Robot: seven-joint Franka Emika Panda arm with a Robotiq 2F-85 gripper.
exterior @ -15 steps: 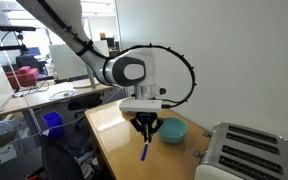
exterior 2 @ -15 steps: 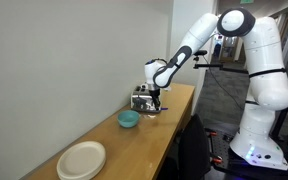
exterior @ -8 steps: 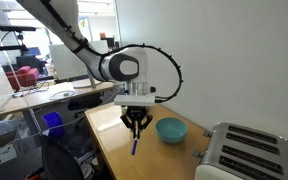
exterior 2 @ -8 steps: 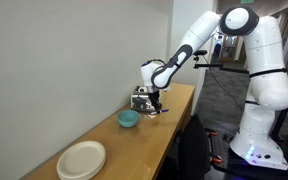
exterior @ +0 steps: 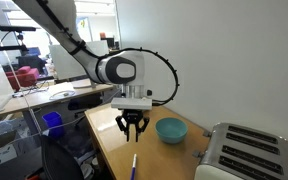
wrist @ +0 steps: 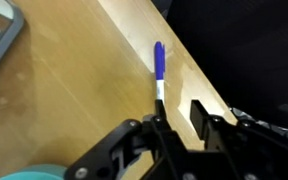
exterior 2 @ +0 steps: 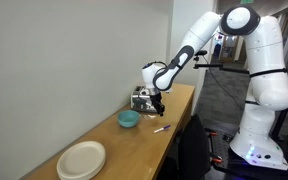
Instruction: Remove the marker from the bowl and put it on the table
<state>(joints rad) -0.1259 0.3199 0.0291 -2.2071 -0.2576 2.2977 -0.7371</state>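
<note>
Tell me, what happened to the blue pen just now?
The gripper let go of the blue-and-white marker; it dropped and now lies on the wooden table near the edge. The arm slid away from the teal bowl. Bowl, silver toaster and cream plate stayed put.

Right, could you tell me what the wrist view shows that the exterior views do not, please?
Only the wrist view shows the marker up close: blue with a white band, lying near the edge of the table. Only an exterior view shows the white plate and the whole arm. Both kinds show the marker flat on the table, the teal bowl, the toaster and the open gripper.
</note>
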